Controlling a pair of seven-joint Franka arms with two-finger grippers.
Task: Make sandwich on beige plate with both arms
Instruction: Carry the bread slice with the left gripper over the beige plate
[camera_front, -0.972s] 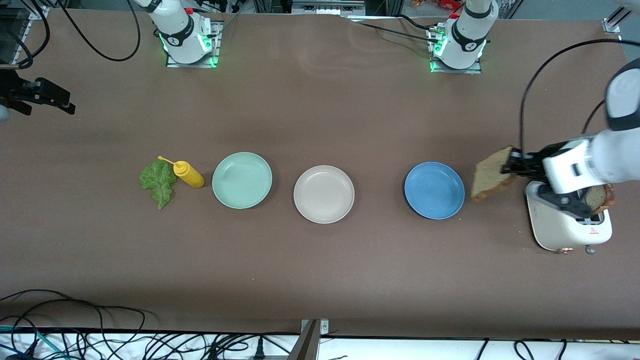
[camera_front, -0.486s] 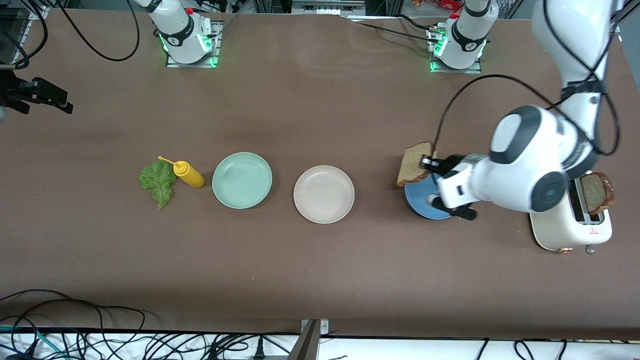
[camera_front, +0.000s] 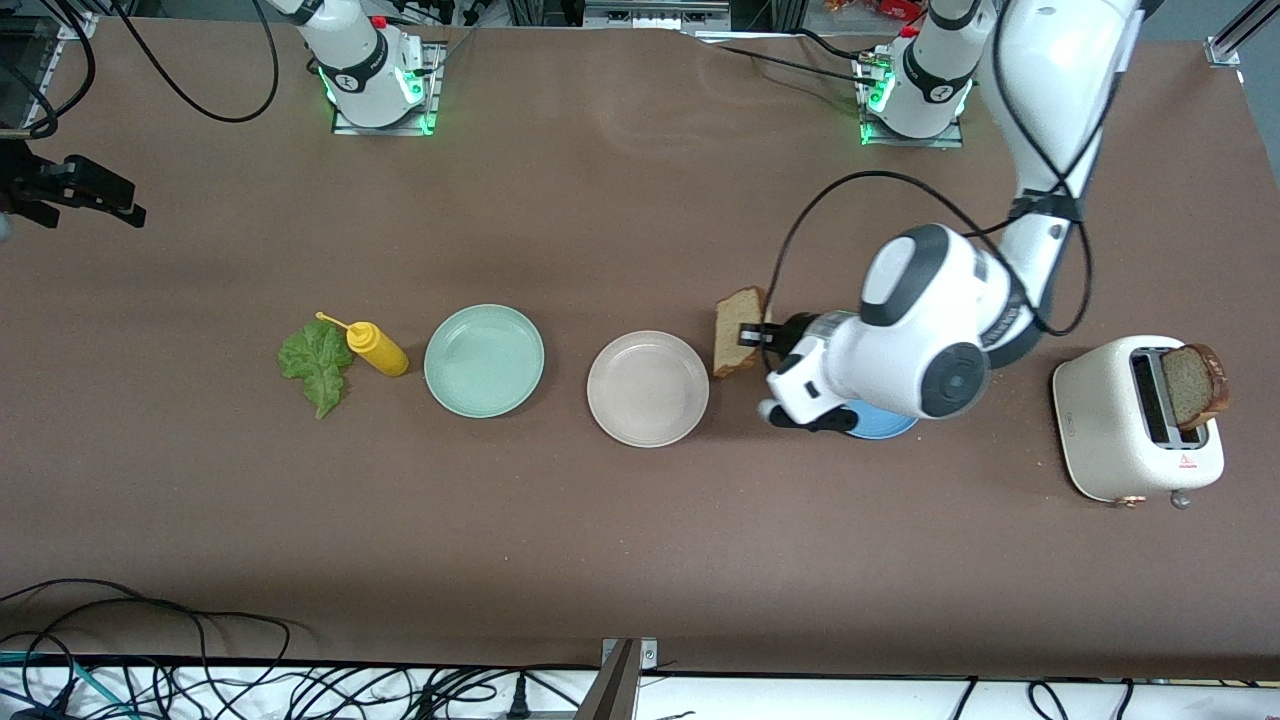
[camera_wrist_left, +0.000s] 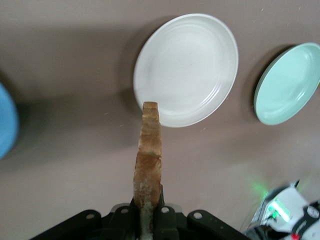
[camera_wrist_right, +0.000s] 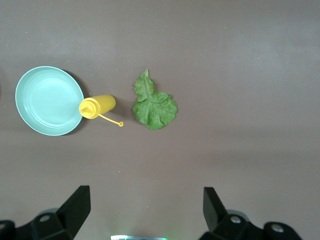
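Observation:
My left gripper (camera_front: 757, 336) is shut on one edge of a brown bread slice (camera_front: 738, 330), which stands on edge in the air beside the beige plate (camera_front: 648, 400), toward the left arm's end. In the left wrist view the bread slice (camera_wrist_left: 149, 150) sticks out of the left gripper (camera_wrist_left: 148, 212) and its tip reaches the rim of the beige plate (camera_wrist_left: 187, 65). A second bread slice (camera_front: 1190, 385) stands in the toaster (camera_front: 1105, 425). The lettuce leaf (camera_front: 317, 362) lies flat on the table. My right gripper (camera_wrist_right: 145, 210) waits open and empty, high above the lettuce leaf (camera_wrist_right: 155, 106).
A mint-green plate (camera_front: 484, 385) sits beside the beige one, with a yellow squeeze bottle (camera_front: 377, 348) lying between it and the lettuce. A blue plate (camera_front: 885, 425) is mostly covered by my left arm. Cables run along the table's near edge.
My left arm has swung from the toaster across the blue plate to the beige plate's edge, carrying the bread slice. The right arm has not moved.

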